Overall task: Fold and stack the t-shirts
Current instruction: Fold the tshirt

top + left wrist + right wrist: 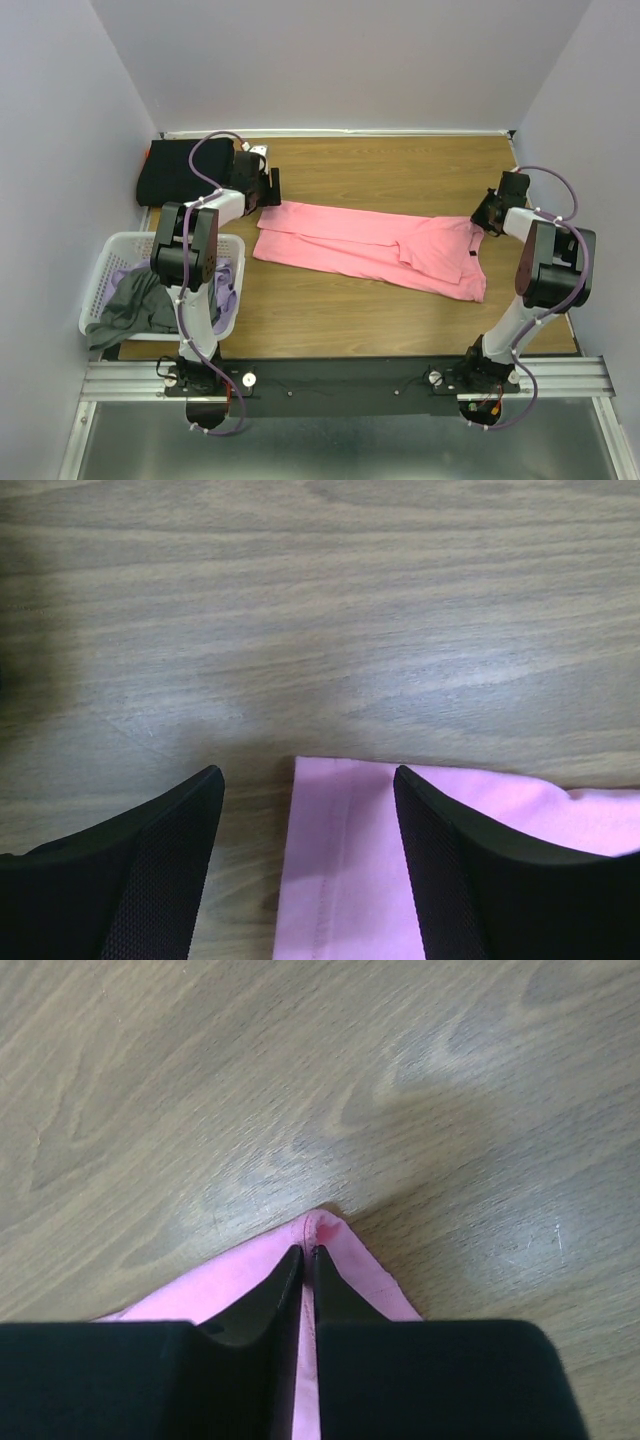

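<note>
Tightly, right gripper (308, 1251) pinches pink t-shirt (235, 1285) (left gripper (305, 773) gaping).

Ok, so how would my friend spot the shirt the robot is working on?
Look at the wooden table. Spread across its middle lies the pink t-shirt. It is the only pink one: the black one lies in the far left corner, and the grey one and lavender one sit in the white basket.

white lattice basket (100, 283) at left, wooden table (400, 170), metal rail (585, 372)
</note>
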### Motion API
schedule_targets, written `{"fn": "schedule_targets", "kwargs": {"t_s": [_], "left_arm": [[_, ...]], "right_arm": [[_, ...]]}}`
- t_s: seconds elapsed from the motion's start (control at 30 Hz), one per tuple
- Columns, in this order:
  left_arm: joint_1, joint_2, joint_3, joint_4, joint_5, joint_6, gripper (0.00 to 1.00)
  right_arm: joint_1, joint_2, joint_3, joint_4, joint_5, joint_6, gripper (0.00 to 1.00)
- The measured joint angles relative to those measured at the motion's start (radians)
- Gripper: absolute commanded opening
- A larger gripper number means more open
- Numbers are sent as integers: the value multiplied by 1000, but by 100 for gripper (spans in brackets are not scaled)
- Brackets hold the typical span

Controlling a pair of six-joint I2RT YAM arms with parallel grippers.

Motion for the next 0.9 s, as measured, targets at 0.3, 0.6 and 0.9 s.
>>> {"fn": "schedule_targets", "kwargs": {"t_s": [0.3, 0.6, 0.9], "left_arm": [[-9, 0, 0, -45, -5, 3, 66], [-20, 3, 6, -65, -30, 13, 29], [-20, 4, 15, -68, -30, 22, 0]], "right_arm": [[-7, 7, 0, 2, -7, 0, 4], [-9, 7, 0, 2, -8, 0, 2], [-14, 18, 0, 2, -11, 0, 2]]}}
